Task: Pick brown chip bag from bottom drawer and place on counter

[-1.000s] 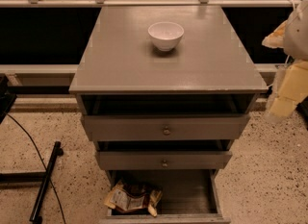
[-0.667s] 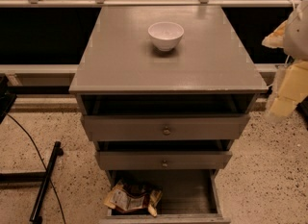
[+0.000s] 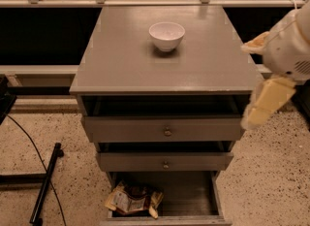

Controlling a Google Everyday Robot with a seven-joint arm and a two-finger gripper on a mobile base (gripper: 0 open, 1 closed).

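While the pincer [image 3: 265,103] hangs right of the table [image 3: 131,65], its grip unreadable, the brown chip bag [image 3: 133,200] lies well below-left; apparently crosswise.

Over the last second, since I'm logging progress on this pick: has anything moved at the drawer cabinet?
The gripper, at the cabinet's right side higher than its top, has edged slightly left and down. Nothing was grasped or released. Unchanged: the brown chip bag lies in the open bottom drawer, and the white bowl sits on the counter.
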